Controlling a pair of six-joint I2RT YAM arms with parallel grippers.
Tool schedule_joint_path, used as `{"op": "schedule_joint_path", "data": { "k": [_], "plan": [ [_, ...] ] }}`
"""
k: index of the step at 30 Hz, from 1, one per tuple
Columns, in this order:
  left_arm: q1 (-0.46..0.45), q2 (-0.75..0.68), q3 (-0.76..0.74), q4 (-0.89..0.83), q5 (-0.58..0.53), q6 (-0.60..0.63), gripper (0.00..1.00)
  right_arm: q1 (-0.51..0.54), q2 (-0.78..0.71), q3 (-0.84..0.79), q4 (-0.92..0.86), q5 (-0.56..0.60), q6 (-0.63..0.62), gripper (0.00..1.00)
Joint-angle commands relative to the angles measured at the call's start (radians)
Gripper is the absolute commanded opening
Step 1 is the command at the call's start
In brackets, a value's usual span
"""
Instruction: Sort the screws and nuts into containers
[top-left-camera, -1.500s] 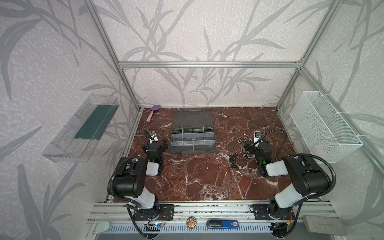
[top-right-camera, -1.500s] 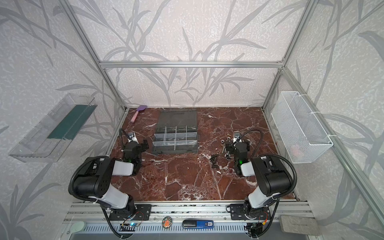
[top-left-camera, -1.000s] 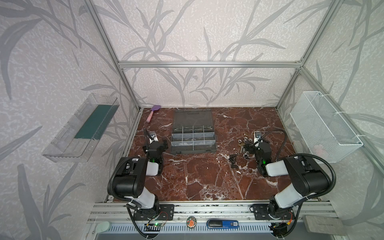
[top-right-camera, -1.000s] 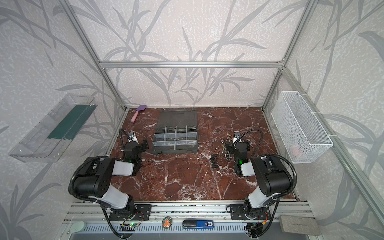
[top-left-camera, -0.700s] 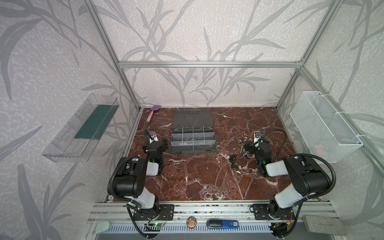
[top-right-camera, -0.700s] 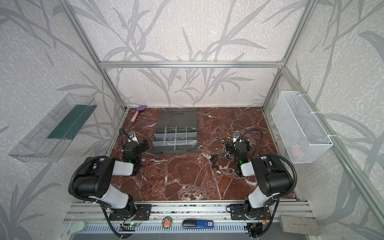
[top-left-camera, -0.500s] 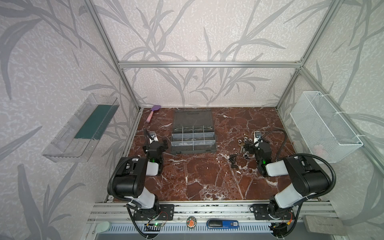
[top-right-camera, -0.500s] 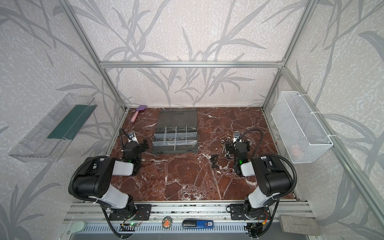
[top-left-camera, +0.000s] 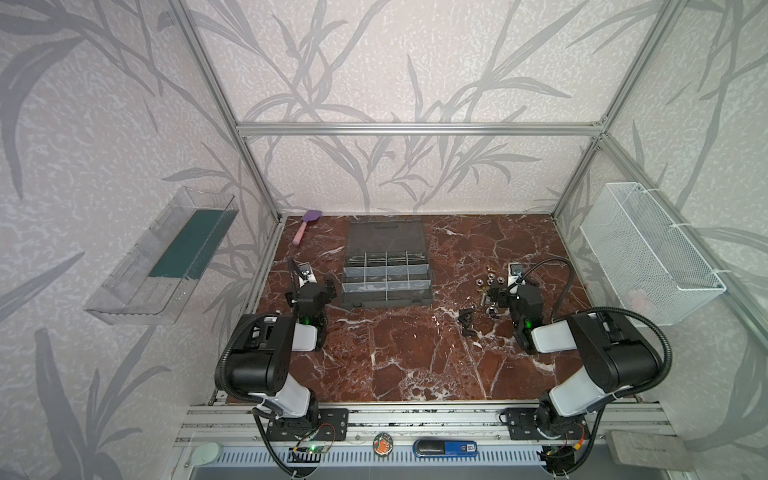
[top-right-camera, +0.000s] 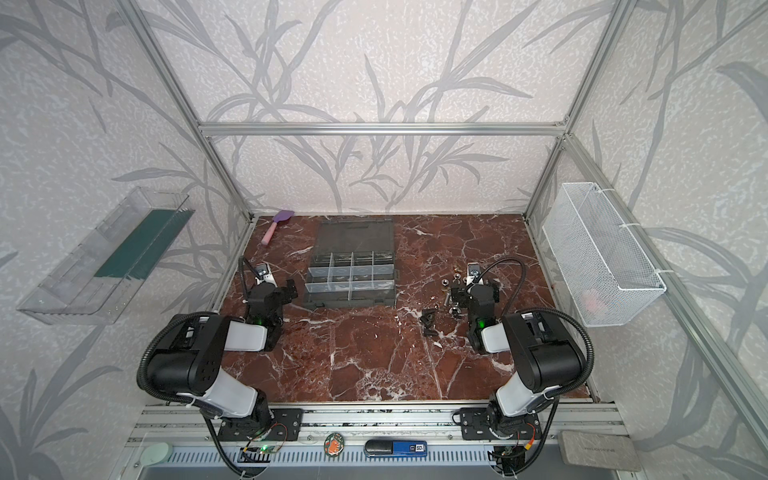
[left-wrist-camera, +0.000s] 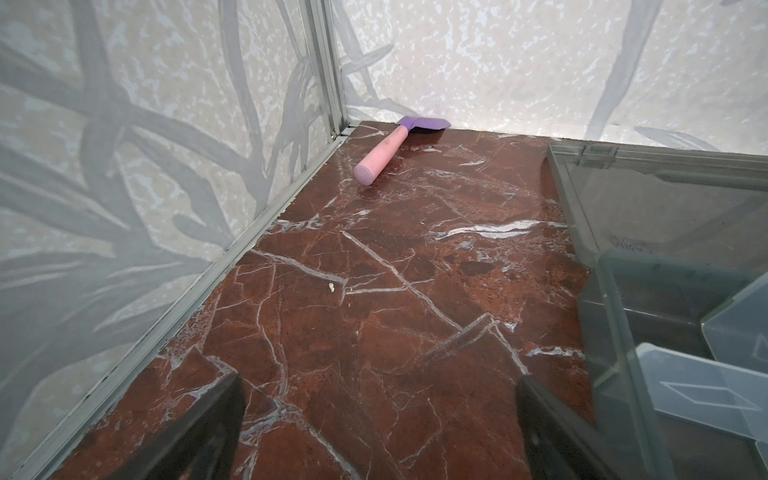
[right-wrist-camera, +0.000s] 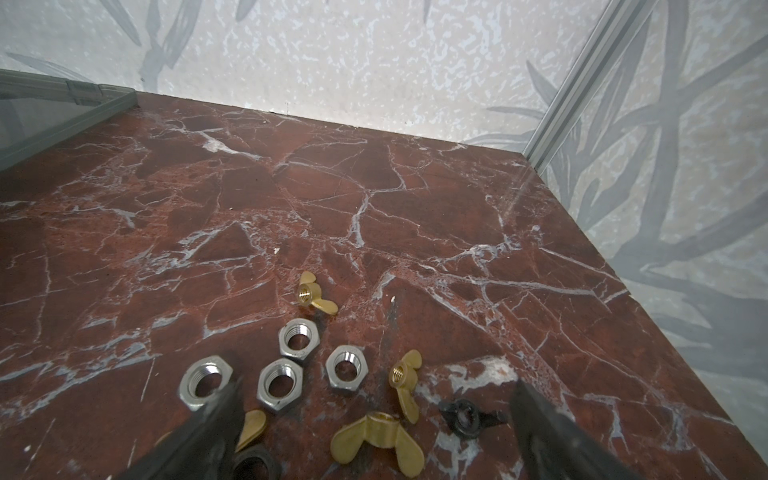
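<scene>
The screws and nuts lie scattered on the marble at the right in both top views, with black pieces a little nearer. My right gripper hangs open just over them: silver hex nuts, brass wing nuts and a black wing nut lie between and ahead of its fingers, none of them gripped. The containers are compartments of the dark grey case, whose lid lies open behind. My left gripper is open and empty over bare marble, left of the case.
A pink-handled purple spatula lies in the back left corner. A clear tray with a green base hangs on the left wall and a white mesh basket on the right wall. Aluminium frame rails border the table.
</scene>
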Motion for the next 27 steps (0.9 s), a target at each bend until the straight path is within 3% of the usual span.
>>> {"op": "schedule_joint_path", "data": {
  "k": [1, 14, 17, 19, 23, 27],
  "plan": [
    [-0.001, 0.003, 0.016, 0.014, -0.013, 0.001, 0.99, -0.001, -0.007, 0.017, 0.009, -0.001, -0.001, 0.99],
    [0.01, -0.003, 0.007, 0.024, -0.036, -0.025, 0.99, -0.001, -0.054, 0.018, -0.042, 0.041, 0.023, 0.99],
    [0.022, -0.075, 0.031, -0.08, 0.0, -0.021, 0.99, 0.007, -0.059, 0.016, -0.029, 0.016, -0.011, 0.99],
    [0.018, -0.151, 0.076, -0.232, -0.038, -0.035, 0.99, 0.02, -0.085, 0.015, -0.043, 0.046, -0.02, 0.99],
    [0.015, -0.268, 0.145, -0.459, -0.042, -0.057, 0.99, 0.059, -0.254, 0.092, -0.324, 0.111, -0.033, 0.99],
    [0.003, -0.367, 0.291, -0.817, -0.014, -0.144, 1.0, 0.063, -0.294, 0.116, -0.398, 0.062, -0.015, 0.99]
  ]
}}
